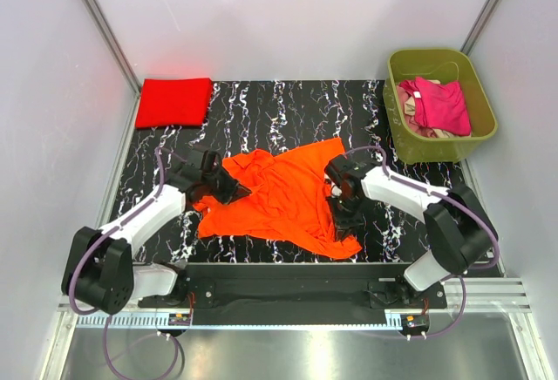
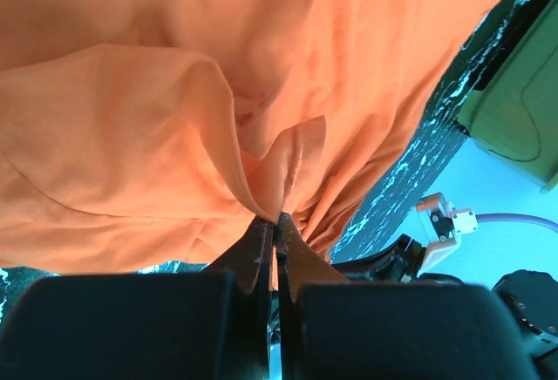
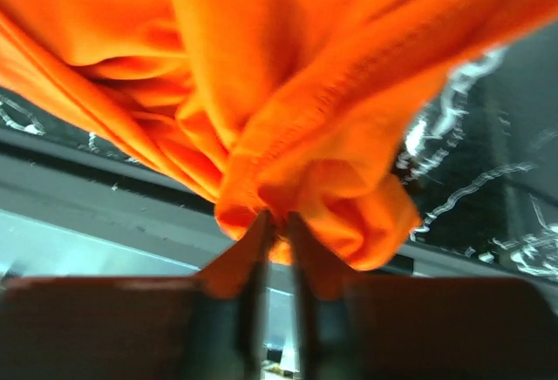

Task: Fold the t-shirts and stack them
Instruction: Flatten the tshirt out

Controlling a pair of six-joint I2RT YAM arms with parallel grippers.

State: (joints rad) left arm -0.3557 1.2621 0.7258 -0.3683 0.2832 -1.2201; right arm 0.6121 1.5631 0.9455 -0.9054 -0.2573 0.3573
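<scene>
We risk slip: left gripper [image 2: 275,221] pinched shut on orange shirt [image 1: 288,195] fold, right gripper [image 3: 277,221] nearly closed on bunched hem; pull could tear right bite loose

- Orange shirt [image 1: 279,195]: crumpled, spread mid-counter [image 1: 288,110], cloth gathered into tight folds at its left and right edges.
- Red shirt [image 1: 174,101]: folded flat, far left corner.
- Magenta shirt [image 1: 443,105]: heaped in tub [image 1: 432,53], over beige shirt [image 1: 410,105].
</scene>
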